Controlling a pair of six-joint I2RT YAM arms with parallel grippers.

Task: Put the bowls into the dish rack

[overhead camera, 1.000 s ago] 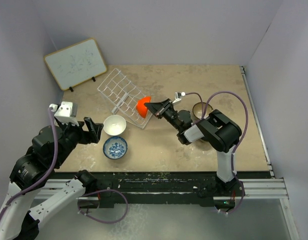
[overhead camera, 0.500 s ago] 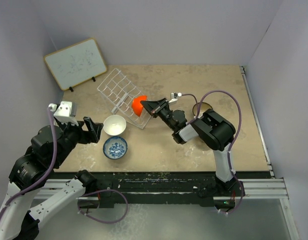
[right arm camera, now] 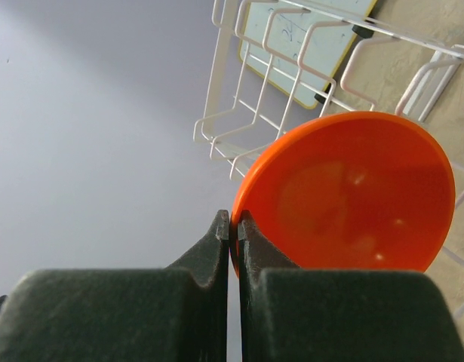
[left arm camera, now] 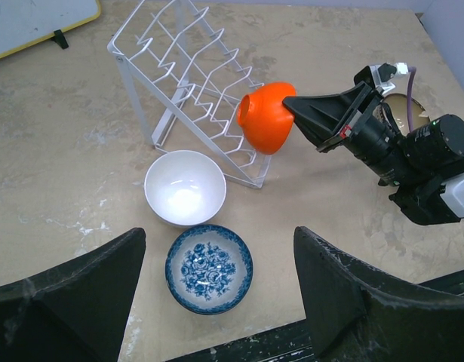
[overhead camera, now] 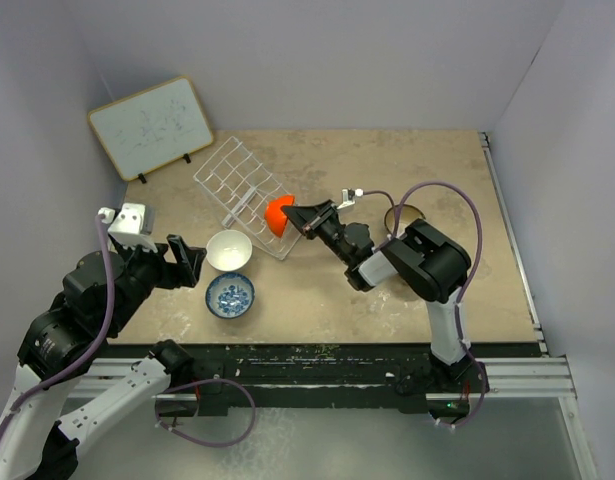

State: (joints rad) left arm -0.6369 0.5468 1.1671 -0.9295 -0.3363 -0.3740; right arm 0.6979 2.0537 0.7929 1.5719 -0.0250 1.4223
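Observation:
My right gripper is shut on the rim of the glossy orange-red bowl, holding it on edge against the near right end of the white wire dish rack. In the right wrist view the fingers pinch the bowl's rim with the rack wires just behind. The white bowl and the blue-and-white bowl sit on the table in front of the rack. My left gripper is open and empty above the blue-and-white bowl. The brown bowl sits partly hidden behind the right arm. The black bowl is out of view.
A wood-framed whiteboard leans against the back left wall. The rack stands tilted on the table. The right arm's cable loops above the table's right side. The white bowl lies close to the rack's front edge.
My right gripper has carried the orange-red bowl a little to the left, up against the rack's end. The left arm and the other bowls have not moved.

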